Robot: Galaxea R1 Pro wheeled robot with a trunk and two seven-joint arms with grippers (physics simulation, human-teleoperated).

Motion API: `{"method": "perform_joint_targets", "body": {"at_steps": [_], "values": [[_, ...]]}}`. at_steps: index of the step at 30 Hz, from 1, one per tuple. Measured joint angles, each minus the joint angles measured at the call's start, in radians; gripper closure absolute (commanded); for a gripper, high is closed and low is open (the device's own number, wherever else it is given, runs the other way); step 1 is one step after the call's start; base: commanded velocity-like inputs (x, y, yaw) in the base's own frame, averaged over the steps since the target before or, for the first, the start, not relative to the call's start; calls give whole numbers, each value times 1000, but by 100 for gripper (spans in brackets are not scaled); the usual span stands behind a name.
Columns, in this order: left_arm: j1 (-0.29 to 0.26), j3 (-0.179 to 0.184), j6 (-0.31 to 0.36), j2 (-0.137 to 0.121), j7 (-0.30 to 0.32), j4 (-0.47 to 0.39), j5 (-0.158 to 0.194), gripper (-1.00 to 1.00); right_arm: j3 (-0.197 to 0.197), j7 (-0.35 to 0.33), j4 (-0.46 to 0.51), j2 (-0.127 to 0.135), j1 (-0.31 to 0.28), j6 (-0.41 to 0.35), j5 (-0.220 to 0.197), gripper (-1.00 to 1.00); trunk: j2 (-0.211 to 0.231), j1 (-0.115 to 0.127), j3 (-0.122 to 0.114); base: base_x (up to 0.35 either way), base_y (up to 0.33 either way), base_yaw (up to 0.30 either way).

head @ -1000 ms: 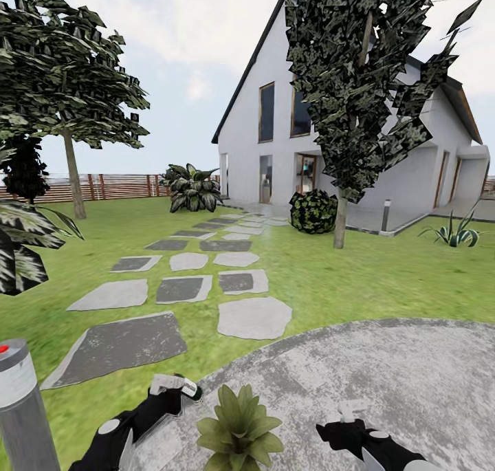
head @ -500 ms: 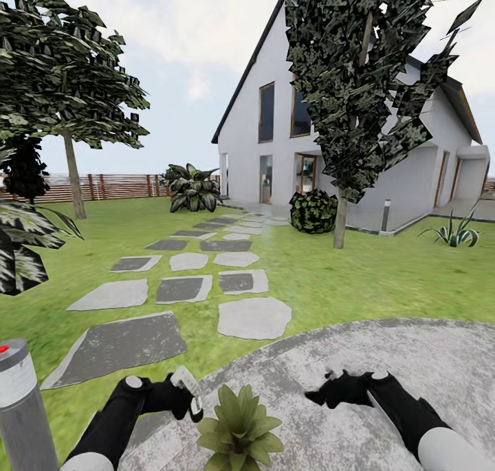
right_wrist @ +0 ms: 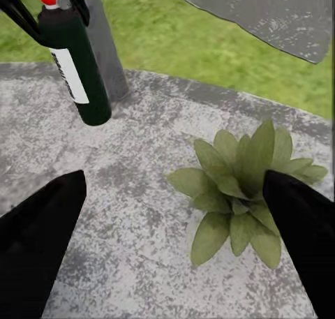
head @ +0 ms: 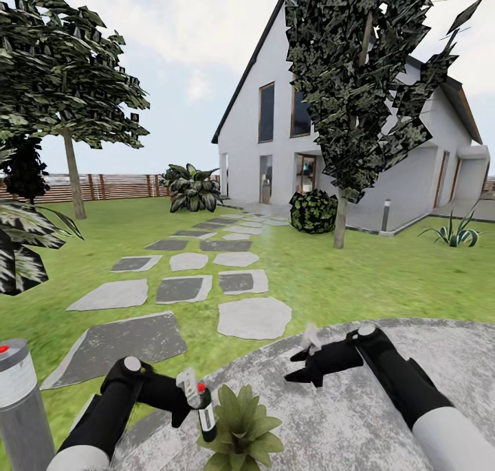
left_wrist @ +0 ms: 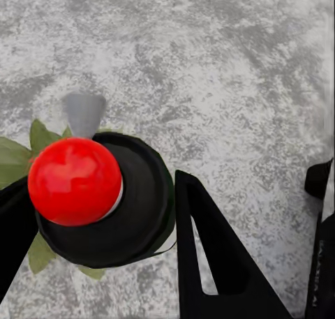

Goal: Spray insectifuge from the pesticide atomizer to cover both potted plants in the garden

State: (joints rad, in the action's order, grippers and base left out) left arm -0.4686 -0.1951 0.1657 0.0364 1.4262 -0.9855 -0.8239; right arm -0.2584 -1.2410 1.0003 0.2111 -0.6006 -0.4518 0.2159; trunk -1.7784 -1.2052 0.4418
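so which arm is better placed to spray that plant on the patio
Left. Its hand holds the pesticide atomizer upright, red top up, right beside the potted plant. The right hand is open and empty, farther off.

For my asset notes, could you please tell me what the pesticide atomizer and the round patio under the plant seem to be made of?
The pesticide atomizer, held in the left pincer, looks like smooth dark-green plastic or painted metal. It has a glossy red ball top that catches a soft highlight and a white label strip down its side. The patio looks like rough, matte stone or concrete, judging by its mottled grey-and-white speckle. As a render, either could differ.
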Motion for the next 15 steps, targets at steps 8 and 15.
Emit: {"method": "perform_joint_targets", "body": {"at_steps": [8, 15], "values": [[0, 18, -84, -20, 139, -63, -1, 100, 2, 0, 29, -8, 0, -19, -4, 100, 0, 0, 0, 0, 0, 0], [0, 99, -90, -21, 139, -61, -44, 100, 0, 1, 26, -126, 0, -19, -1, 100, 0, 0, 0, 0, 0, 0]]}}
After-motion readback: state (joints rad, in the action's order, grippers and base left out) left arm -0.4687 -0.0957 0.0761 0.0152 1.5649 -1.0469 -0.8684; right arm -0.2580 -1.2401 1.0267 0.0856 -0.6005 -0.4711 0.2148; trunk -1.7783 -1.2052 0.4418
